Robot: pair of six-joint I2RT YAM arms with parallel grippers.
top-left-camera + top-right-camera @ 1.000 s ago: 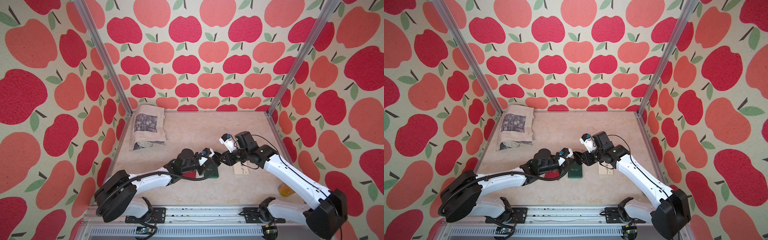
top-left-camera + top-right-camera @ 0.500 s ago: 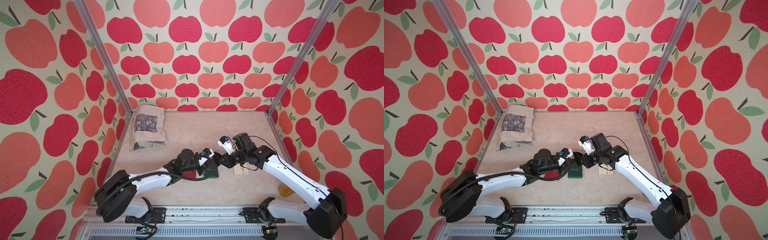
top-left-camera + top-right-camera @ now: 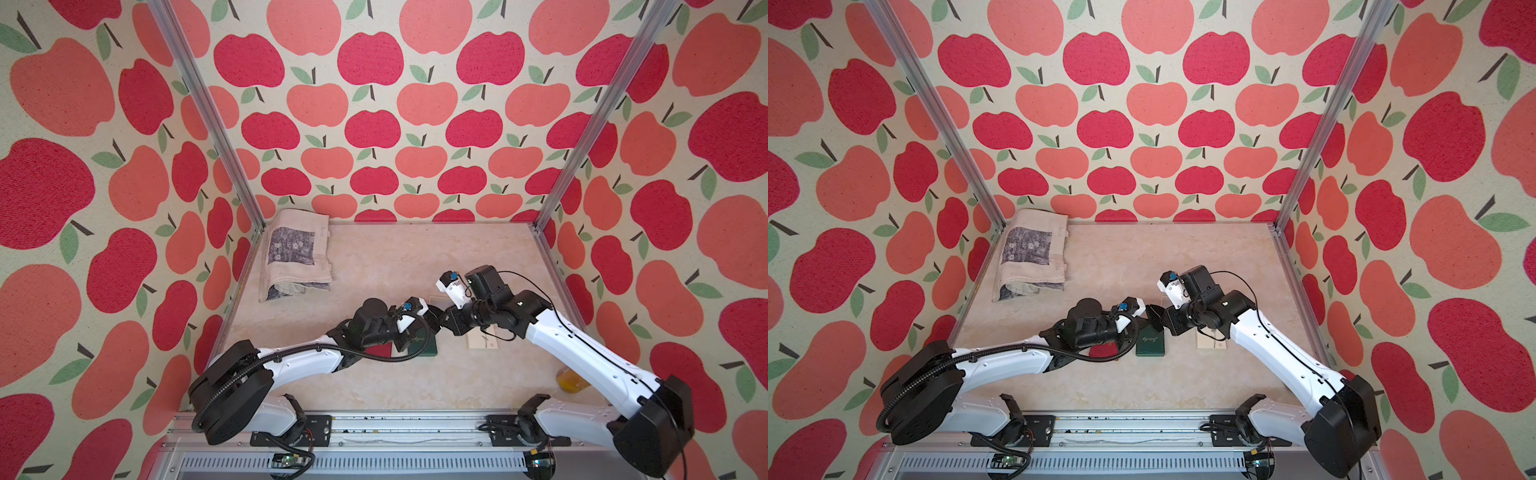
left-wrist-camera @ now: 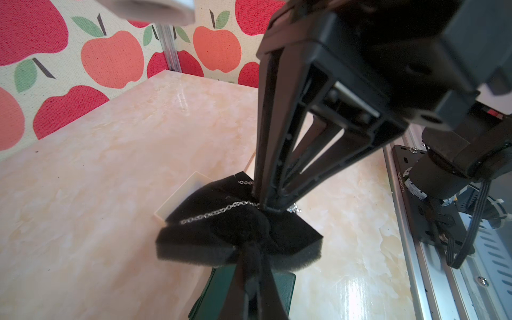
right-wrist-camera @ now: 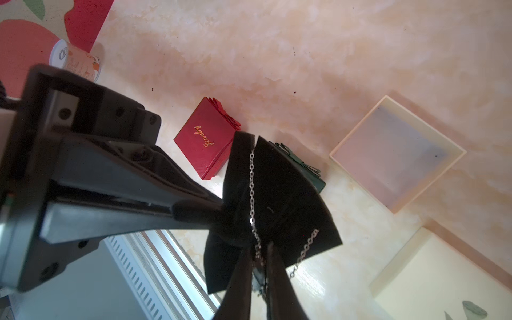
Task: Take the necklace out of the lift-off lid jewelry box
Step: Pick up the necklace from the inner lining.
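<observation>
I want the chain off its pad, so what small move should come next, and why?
Probably close the right gripper fully on the necklace. Its fingers straddle the chain with a slight gap showing, while the left gripper pinches the black foam pad, bracing it for a pull.

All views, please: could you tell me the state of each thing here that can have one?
Left gripper: shut on the foam pad, held off the table.
Right gripper: jaws narrow around the necklace; grip unclear.
necklace: draped on the foam pad, out of the box.
Cream box: open, empty.
Lid: off, beside the box.
Red box: closed.
Green box: closed.
</observation>
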